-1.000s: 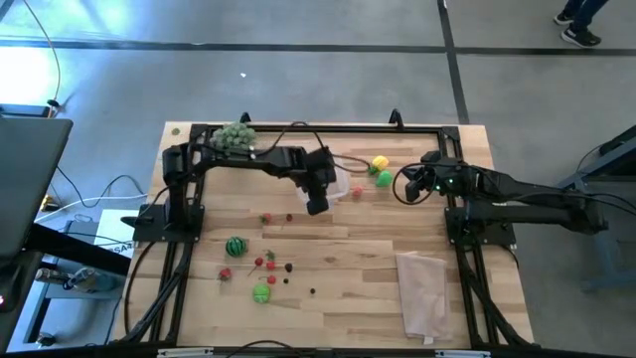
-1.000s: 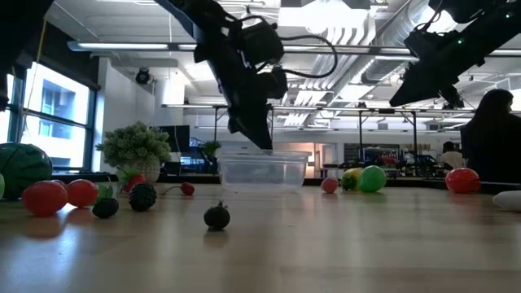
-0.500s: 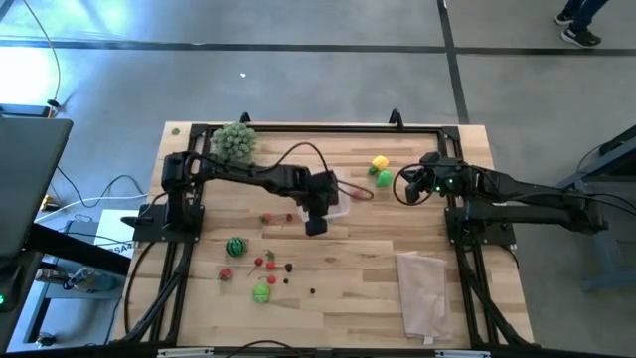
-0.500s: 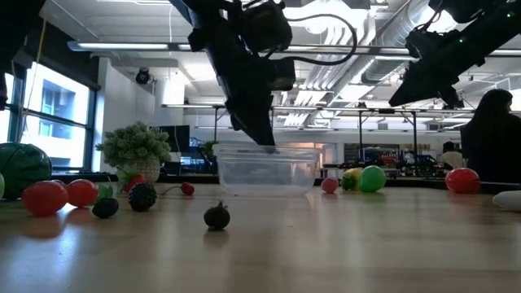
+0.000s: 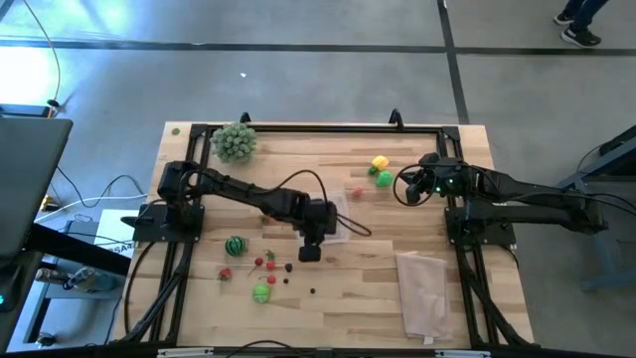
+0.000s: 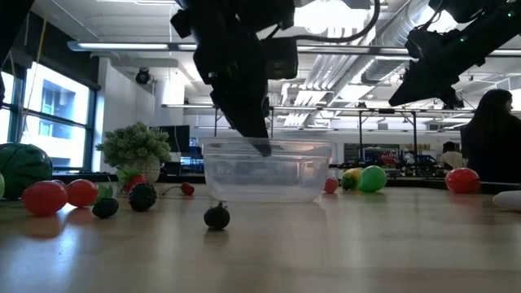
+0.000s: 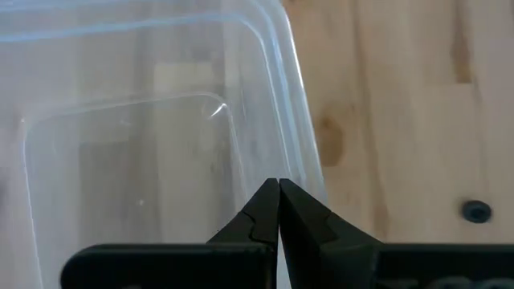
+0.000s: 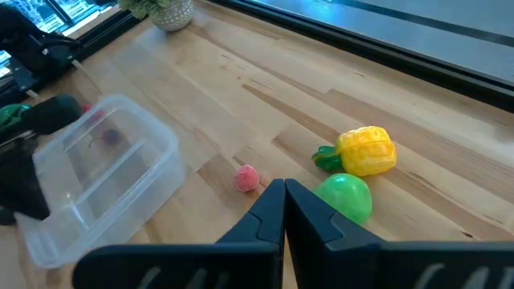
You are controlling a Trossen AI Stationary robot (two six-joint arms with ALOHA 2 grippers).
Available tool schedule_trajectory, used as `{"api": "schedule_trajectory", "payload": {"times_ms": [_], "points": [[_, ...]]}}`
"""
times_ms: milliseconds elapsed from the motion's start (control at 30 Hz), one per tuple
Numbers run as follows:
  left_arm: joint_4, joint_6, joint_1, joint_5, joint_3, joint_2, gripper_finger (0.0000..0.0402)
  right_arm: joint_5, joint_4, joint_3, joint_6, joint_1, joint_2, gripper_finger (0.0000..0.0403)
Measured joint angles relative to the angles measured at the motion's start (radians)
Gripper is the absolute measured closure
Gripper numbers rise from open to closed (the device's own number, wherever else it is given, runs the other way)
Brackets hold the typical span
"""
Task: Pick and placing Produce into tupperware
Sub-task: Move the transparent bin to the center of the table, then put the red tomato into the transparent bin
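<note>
**Container pushed mid-table**

On the wooden table, the clear tupperware sits near the middle, the shut left gripper just inside its rim. The right gripper, pressed together, hovers to the right of the green ball.

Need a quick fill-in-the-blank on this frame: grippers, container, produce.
1. The left gripper is shut just inside the rim of the clear ____.
2. The tupperware holds ____ produce.
3. The right gripper hangs shut beside the green ball, which lies against the ____ toy fruit.
4. The folded beige cloth lies on the table's ____ side.

Missing words: tupperware; no; yellow; right
</note>
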Motion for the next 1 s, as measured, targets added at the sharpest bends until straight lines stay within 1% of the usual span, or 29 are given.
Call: {"api": "schedule_trajectory", "payload": {"times_ms": [267, 433, 567, 633, 700, 900, 1000], "points": [[0.033, -0.011, -0.009, -0.139, 0.001, -0.01, 0.0401, -0.008, 0.0, 0.0, 0.004, 0.0, 0.0, 0.0403], [0.029, 0.0, -0.009, -0.17, 0.031, -0.025, 0.0401, -0.011, 0.0, 0.0, 0.004, 0.0, -0.001, 0.0403], [-0.023, 0.017, -0.01, -0.189, 0.074, -0.056, 0.0401, -0.011, 0.001, 0.0, 0.004, 0.0, -0.001, 0.0403], [-0.086, 0.025, -0.009, -0.22, 0.09, -0.089, 0.0401, -0.011, 0.002, 0.0, 0.005, 0.0, -0.002, 0.0403], [-0.099, 0.026, -0.009, -0.266, 0.103, -0.122, 0.0401, -0.016, 0.0, 0.0, 0.005, 0.0, -0.004, 0.0403], [-0.25, 0.004, -0.009, -0.392, 0.108, -0.286, 0.0401, -0.032, 0.01, 0.0, 0.007, 0.0, -0.009, 0.0403], [-0.295, -0.003, -0.008, -0.41, 0.101, -0.383, 0.0401, -0.038, 0.008, 0.0, 0.007, 0.0, -0.009, 0.0403]]}}
